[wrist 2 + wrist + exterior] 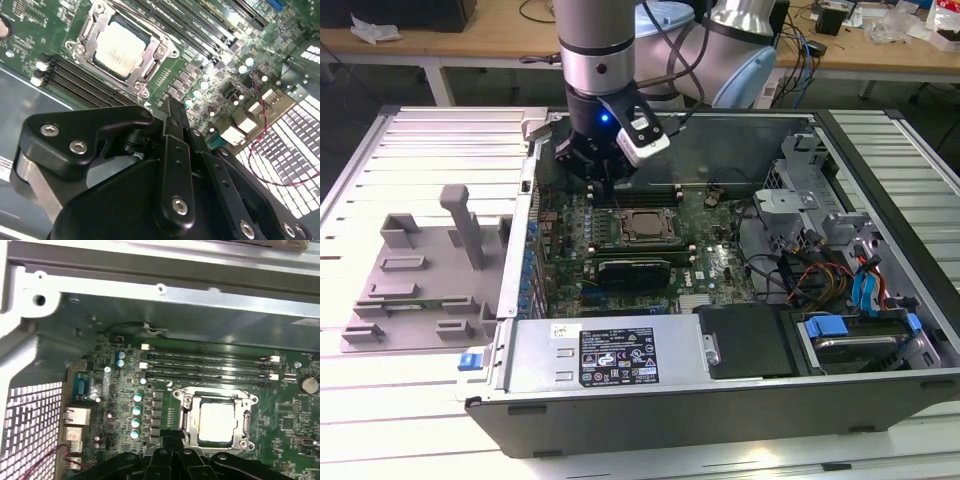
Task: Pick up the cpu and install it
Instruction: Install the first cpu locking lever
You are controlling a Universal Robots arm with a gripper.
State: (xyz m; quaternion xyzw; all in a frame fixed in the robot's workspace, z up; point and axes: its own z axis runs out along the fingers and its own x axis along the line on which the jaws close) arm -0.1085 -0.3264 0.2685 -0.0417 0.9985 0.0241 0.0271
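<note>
Your gripper (171, 106), pressed together on nothing, hung over the motherboard (210, 75) beside the socket frame (161, 51), where the cpu (119, 48) already sat in place, little visibly left undone.

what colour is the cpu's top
The cpu top is pale silver-white, clearest in the second wrist view.

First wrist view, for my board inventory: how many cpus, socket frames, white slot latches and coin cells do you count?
cpu: 1
socket frame: 1
white slot latches: 4
coin cell: 1
Total: 7
</note>
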